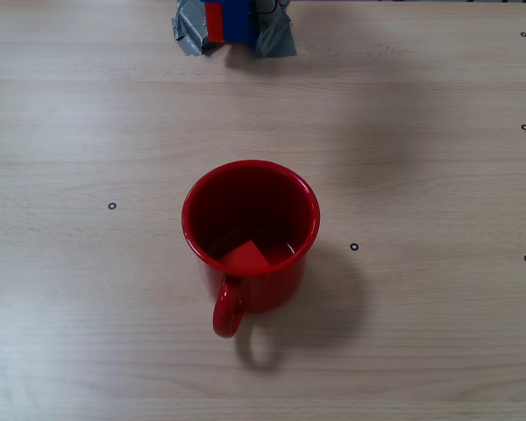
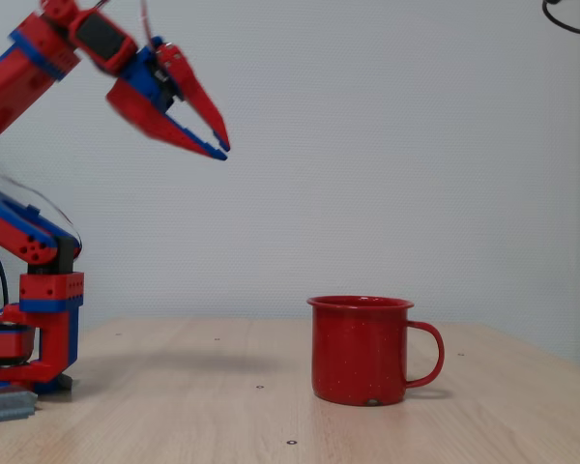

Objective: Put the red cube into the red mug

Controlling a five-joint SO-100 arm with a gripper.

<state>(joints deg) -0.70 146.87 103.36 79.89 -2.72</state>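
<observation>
In the fixed view from the side, the wall of the red mug (image 2: 360, 350) hides the red cube (image 1: 245, 256) completely. From above, the cube shows down inside the mug, and the arm base (image 1: 234, 26) is cut off by the upper edge. The gripper (image 2: 219, 147) looks slightly blurred.

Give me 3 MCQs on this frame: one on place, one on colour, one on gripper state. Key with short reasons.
1. Where is the red cube?
A. on the table beside the mug
B. inside the red mug
C. between the gripper's fingers

2. What colour is the mug's handle?
A. red
B. white
C. blue

3. How is the gripper?
A. clamped on the cube
B. lowered into the mug
C. raised off to the side of the mug, holding nothing

Key:
1 B, the overhead fixed view shows the cube on the mug's floor.
2 A, the loop matches the red body.
3 C, in the side fixed view nothing sits between its fingers.
</observation>
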